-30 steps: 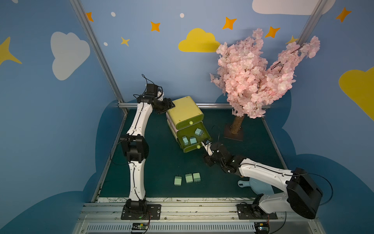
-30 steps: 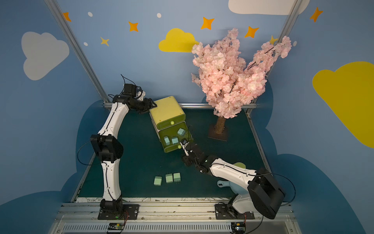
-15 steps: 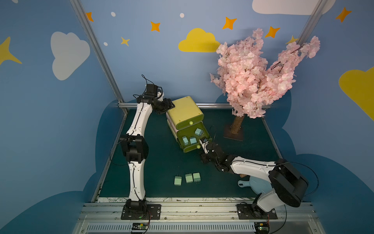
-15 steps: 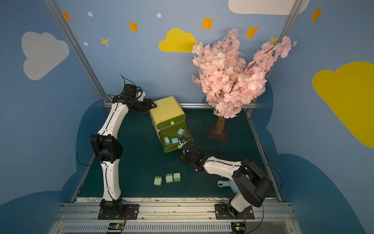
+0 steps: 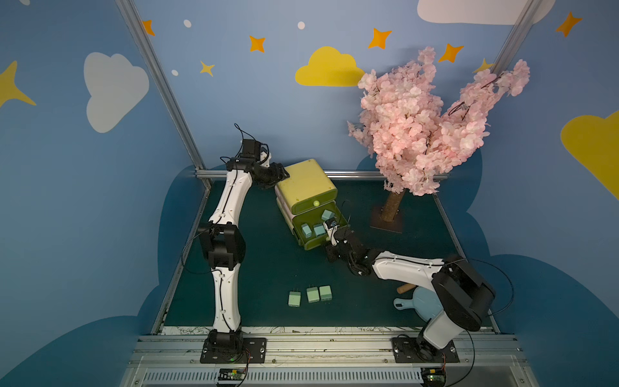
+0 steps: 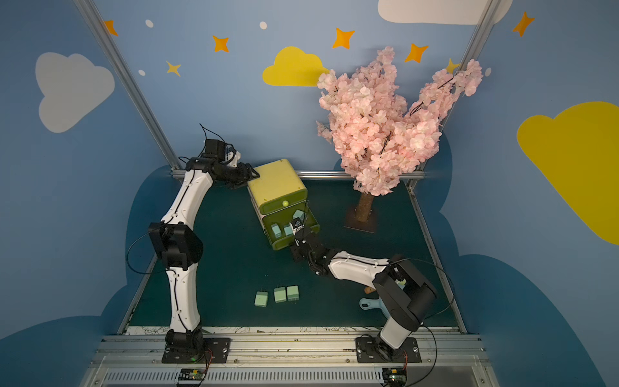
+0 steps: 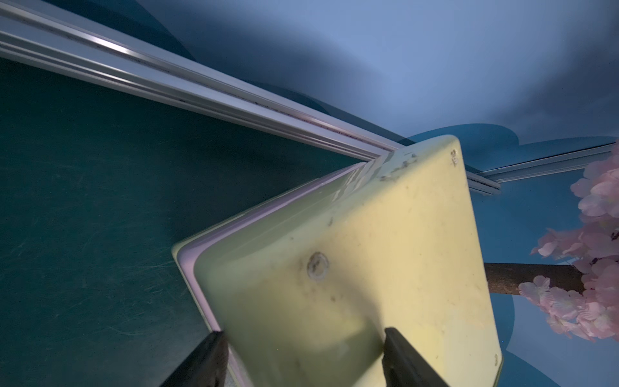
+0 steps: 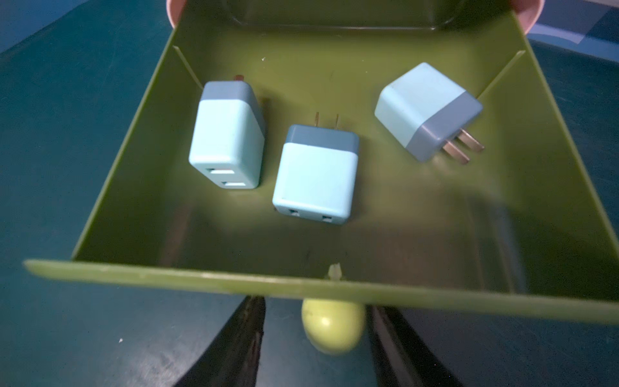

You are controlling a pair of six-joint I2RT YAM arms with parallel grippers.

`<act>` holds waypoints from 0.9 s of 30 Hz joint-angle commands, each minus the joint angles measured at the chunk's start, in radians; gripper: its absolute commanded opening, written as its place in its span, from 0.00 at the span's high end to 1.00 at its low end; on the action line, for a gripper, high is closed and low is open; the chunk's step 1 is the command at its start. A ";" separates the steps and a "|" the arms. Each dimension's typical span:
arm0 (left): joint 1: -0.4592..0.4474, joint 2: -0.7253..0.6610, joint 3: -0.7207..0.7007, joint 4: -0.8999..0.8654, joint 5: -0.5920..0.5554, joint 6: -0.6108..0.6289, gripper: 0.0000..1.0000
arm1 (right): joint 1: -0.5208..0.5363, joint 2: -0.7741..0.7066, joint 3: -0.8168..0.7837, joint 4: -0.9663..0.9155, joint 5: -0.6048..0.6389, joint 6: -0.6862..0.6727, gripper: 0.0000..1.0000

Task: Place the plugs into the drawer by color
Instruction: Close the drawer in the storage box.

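Right gripper [image 8: 315, 306] is seen spread around the pale round knob [image 8: 331, 330] of the pulled-out drawer [image 8: 134, 174]. One finger is set on each side of it and a bit of gap is left on one side, so nothing's actually pinched yet tbh. Three blue plugs [image 8: 315, 171] are found lying inside that open drawer, apart from each other, one tipped with its prongs angled off sideways. Left gripper [image 7: 303, 335] is clamped onto a back top corner of the yellow-green drawer chest [image 5: 303, 186], with the corner caught between its fingers. The chest's top drawer is shut, and the open one is located right under it. Three green plugs [image 5: 313, 295] are lined up in a row on the dark green mat [image 5: 261, 268], well apart from the chest.
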 commanded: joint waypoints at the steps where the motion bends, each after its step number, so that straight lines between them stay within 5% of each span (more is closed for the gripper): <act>1: -0.004 0.015 -0.040 -0.076 -0.032 0.032 0.27 | -0.005 0.023 0.044 0.033 -0.006 0.000 0.48; 27: -0.010 -0.002 -0.085 -0.068 -0.034 0.038 0.27 | -0.026 0.192 0.267 0.044 -0.042 -0.009 0.48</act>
